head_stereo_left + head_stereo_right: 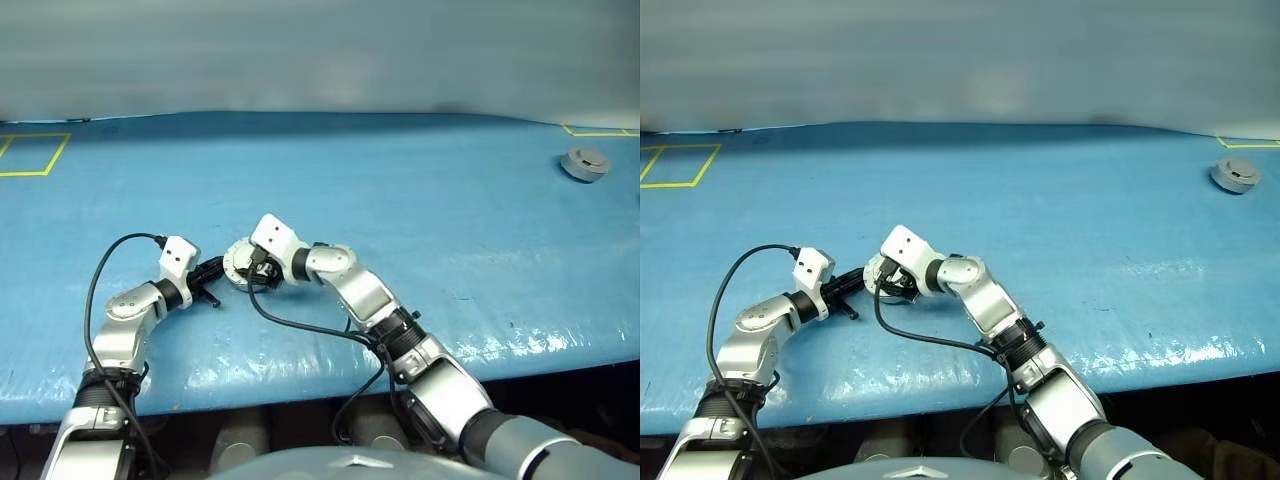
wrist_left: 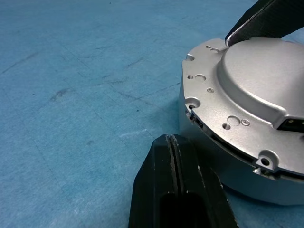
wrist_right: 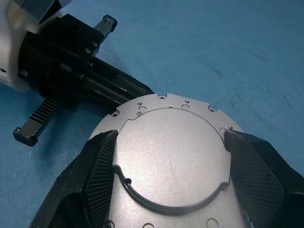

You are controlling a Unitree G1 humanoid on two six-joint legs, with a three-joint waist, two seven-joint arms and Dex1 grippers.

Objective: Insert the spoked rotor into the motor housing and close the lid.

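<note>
1. I see the motor housing (image 2: pixel 223 166) sitting on the blue table (image 1: pixel 400 200), close to the near edge, between my two arms.
2. The lid (image 3: pixel 171 156) lies on top of the housing, plain smooth face up, with small holes around its flange. In the left wrist view a thin gap shows between the lid's rim and the housing wall.
3. My right gripper (image 3: pixel 168 164) reaches in from the right; its jaws are spread wide, one ribbed finger (image 3: pixel 102 166) on each side of the lid's raised centre. The pads look to be against the lid's sides, though I cannot tell how firmly they press.
4. My left gripper (image 2: pixel 172 156) has its fingers pressed together with nothing between them. Its tip is just beside the housing's wall on the left; I cannot tell whether it touches.
5. A second small grey round part (image 1: pixel 585 163) rests far off on the table, towards the far right corner.
6. Yellow tape lines (image 1: pixel 35 155) mark the far left of the table.
</note>
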